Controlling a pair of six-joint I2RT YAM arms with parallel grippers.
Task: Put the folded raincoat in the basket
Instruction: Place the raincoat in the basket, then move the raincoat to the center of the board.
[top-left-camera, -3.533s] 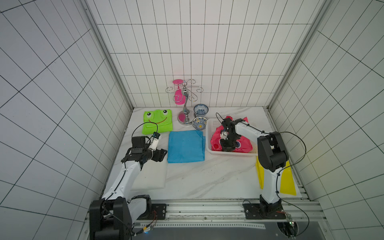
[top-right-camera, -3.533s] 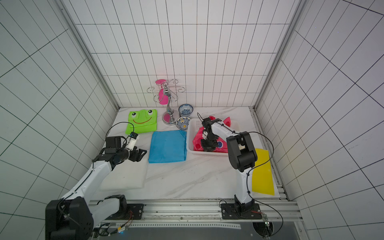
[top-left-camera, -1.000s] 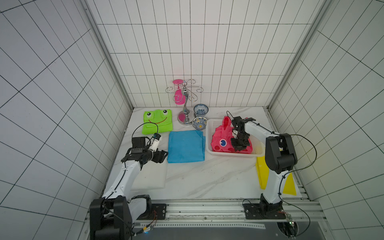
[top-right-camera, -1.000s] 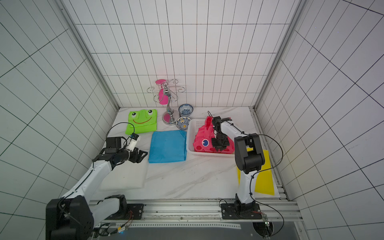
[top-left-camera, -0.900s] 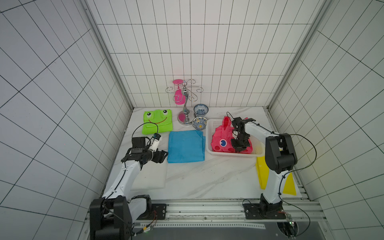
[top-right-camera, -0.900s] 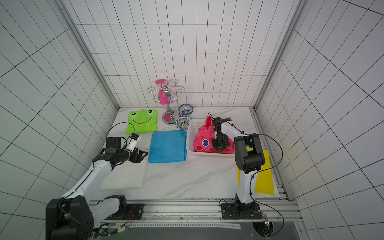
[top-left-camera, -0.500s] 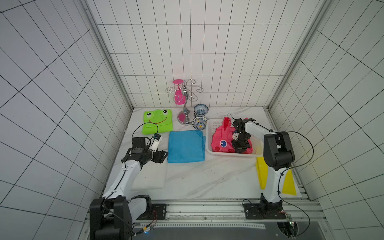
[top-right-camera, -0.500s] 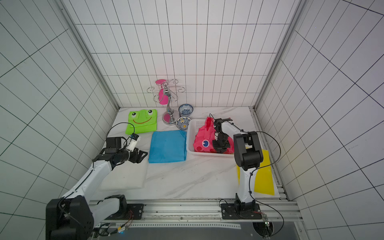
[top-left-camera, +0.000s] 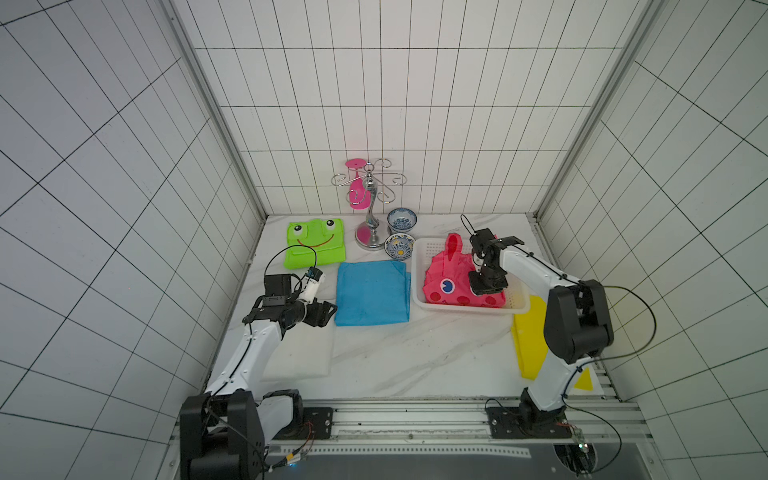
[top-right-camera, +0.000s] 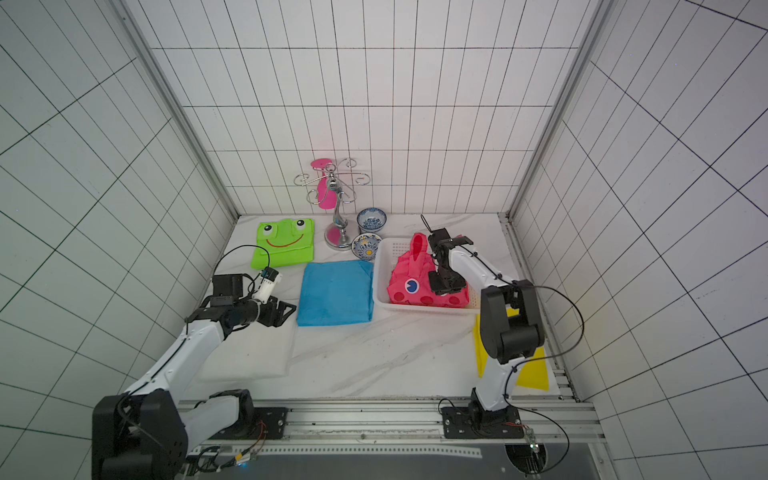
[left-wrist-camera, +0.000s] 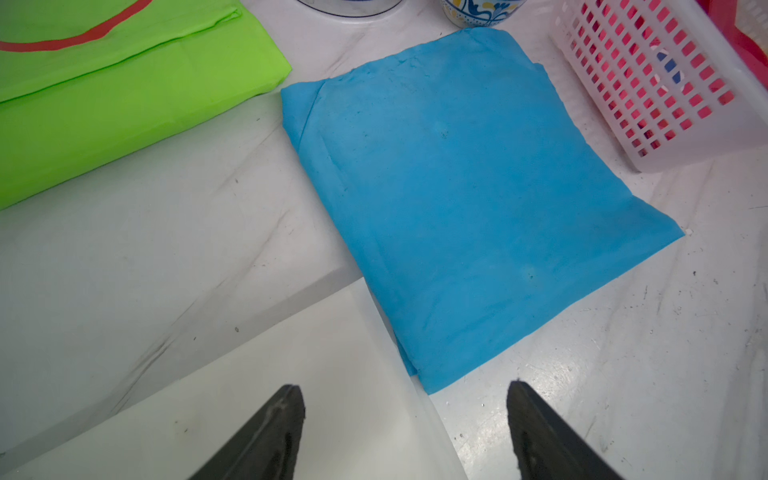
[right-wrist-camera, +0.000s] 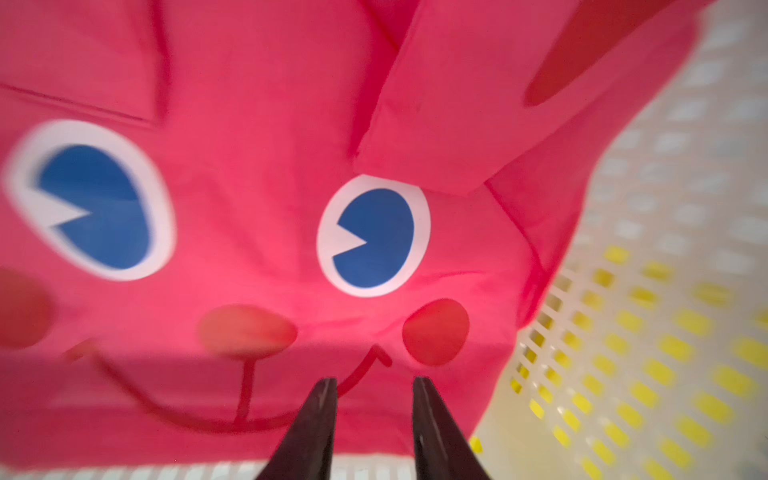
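Here: left gripper (left-wrist-camera: 403, 388) wide, empty, above white sheet (left-wrist-camera: 316, 374) edge; blue folded cloth (left-wrist-camera: 457, 187) just ahead of tips. Right gripper (right-wrist-camera: 374, 380) inside basket (top-left-camera: 457, 308), jaws narrowly parted, nothing pinched; pink raincoat (right-wrist-camera: 270, 199) lies in basket, just beyond tips. Green frog cloth (top-left-camera: 316, 249) well beyond left gripper.

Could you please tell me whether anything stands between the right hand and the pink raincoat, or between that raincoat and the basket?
Nothing visible does. The pink raincoat lies inside the white basket, one ear poking above the rim, and the right hand hangs right over it, jaws slightly apart and empty.
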